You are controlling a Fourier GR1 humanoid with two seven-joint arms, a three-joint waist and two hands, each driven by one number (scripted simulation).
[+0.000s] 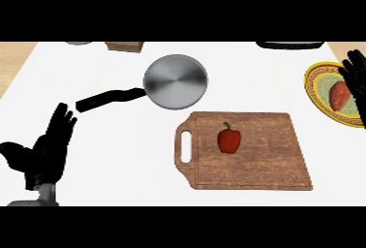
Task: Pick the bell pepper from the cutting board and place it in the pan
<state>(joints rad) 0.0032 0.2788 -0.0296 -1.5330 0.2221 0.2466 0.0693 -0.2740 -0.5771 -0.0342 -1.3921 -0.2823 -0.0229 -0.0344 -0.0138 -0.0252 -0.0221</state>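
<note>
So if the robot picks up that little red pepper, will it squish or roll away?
The red bell pepper with the green stem looks rounded and glossy, so it could slip or roll a bit if nudged on the flat brown wooden cutting board. It is small, so probably light. It holds a plump shape, so it likely won't squish easily.

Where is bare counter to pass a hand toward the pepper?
Bare counter lies between the open left hand and the wooden cutting board, below the silver pan's black handle. Crowded: the right edge, by the yellow-rimmed plate.

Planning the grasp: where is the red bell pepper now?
Head view: the red bell pepper lies mid-board on the brown wooden cutting board, below the round steel pan.
</note>
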